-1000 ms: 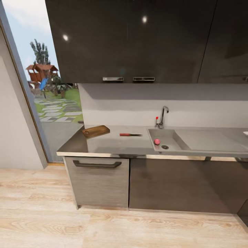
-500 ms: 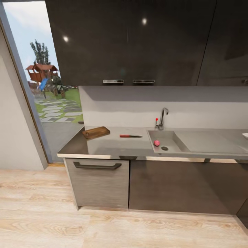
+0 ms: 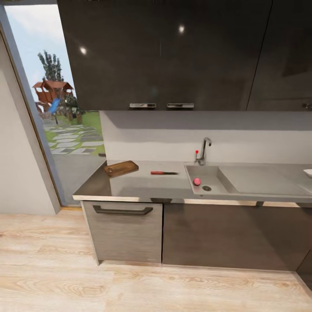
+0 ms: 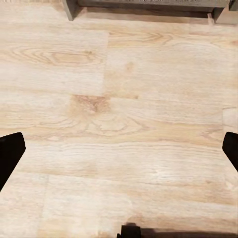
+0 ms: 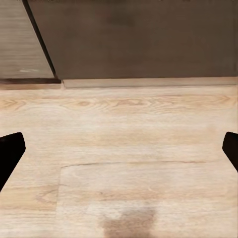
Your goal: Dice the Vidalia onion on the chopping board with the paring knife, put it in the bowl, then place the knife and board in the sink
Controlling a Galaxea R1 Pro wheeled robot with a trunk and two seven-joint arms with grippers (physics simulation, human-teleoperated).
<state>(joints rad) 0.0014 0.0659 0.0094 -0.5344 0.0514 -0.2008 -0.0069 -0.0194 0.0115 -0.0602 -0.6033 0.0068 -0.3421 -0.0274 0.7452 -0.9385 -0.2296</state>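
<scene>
Nothing of the task looks done: the Vidalia onion [image 3: 197, 181] lies in the sink [image 3: 212, 173], the paring knife [image 3: 164, 173] and chopping board [image 3: 121, 168] rest on the countertop [image 3: 143, 186], and the 2 grippers, left gripper [image 4: 119, 148] and right gripper [image 5: 119, 151], hang spread apart, empty, over the floor [image 3: 130, 286].

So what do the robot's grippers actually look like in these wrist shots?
Little of them shows. In each wrist view, the left gripper and right gripper appear as two plain black fingertips with rounded, blunt ends, one at either edge of the picture, over pale wood floor. No cables, markings or other colours are visible.
</scene>
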